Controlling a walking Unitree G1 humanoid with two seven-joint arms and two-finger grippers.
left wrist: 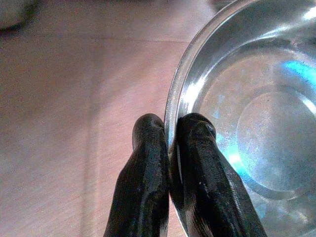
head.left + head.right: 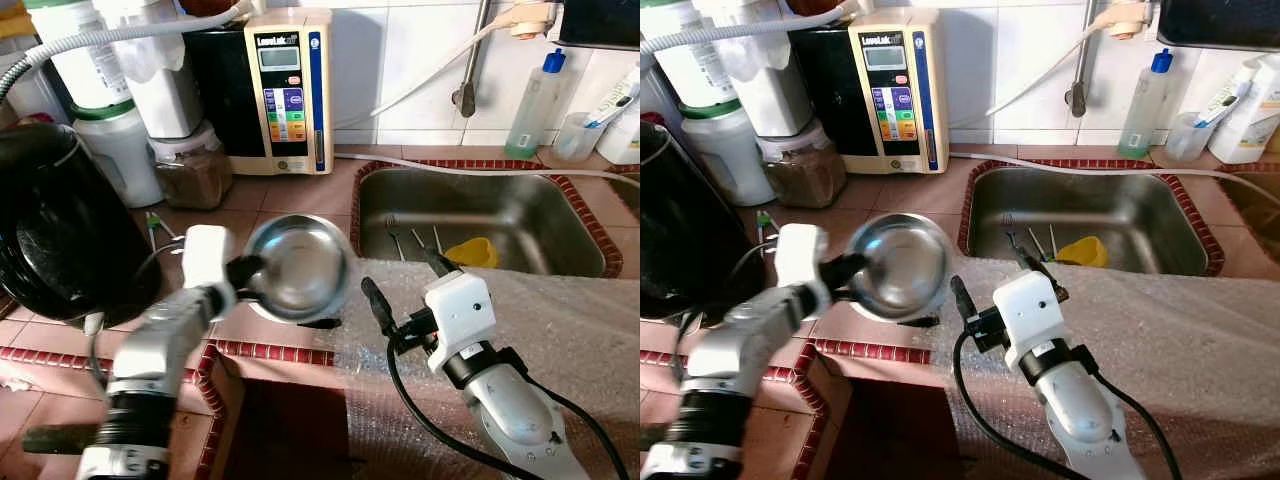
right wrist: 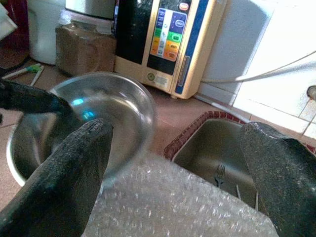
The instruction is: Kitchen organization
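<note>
The left gripper (image 1: 170,143) pinches the rim of a steel bowl (image 2: 298,266), one finger inside the wall and one outside, closed tight on the thin metal. That edge grip suits a bowl too broad to span, and it leaves the bowl hanging out ahead of the fingertips, tipped slightly and apparently just above the tiled counter (image 2: 265,195), though whether it touches I cannot tell. The right gripper (image 3: 177,163) stands with its fingers spread wide and nothing between them, just beside the bowl's far edge and above the sheet of bubble wrap (image 2: 560,310) draped over the counter's front. Probably it waits there to steady or take the bowl. Beyond it lies the sink (image 2: 480,210), with forks (image 2: 412,238) and a yellow cup (image 2: 472,252) at the bottom, a likely destination. Behind the bowl stand a water ionizer (image 2: 288,90) and a jar (image 2: 190,165), well apart from both grippers.
</note>
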